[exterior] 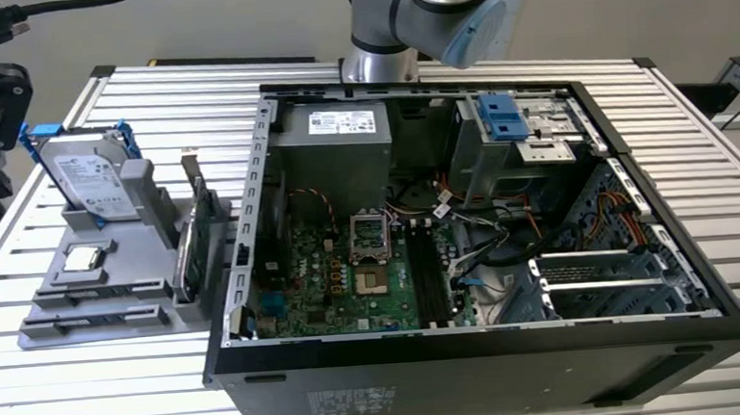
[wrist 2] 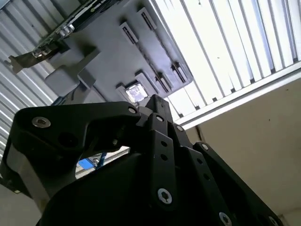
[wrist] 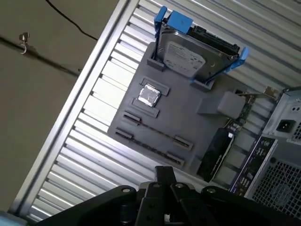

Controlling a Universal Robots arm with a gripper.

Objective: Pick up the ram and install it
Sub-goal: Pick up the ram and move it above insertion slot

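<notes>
On the gray tray [wrist: 188,123], the ram [wrist: 155,130] stands apart from the claw [wrist: 164,173].

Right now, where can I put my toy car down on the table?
Bare slats of the table lie between the gray holder and the table's near edge, and beside the computer case at the exterior view's right. It is crowded on the holder and inside the case.

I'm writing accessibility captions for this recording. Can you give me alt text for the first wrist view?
The gripper hangs over a grey holder tray on a slatted metal table. On the tray, a hard drive in a blue frame stands on edge, a small silver chip lies flat, and a dark expansion card stands beside the computer case.
</notes>
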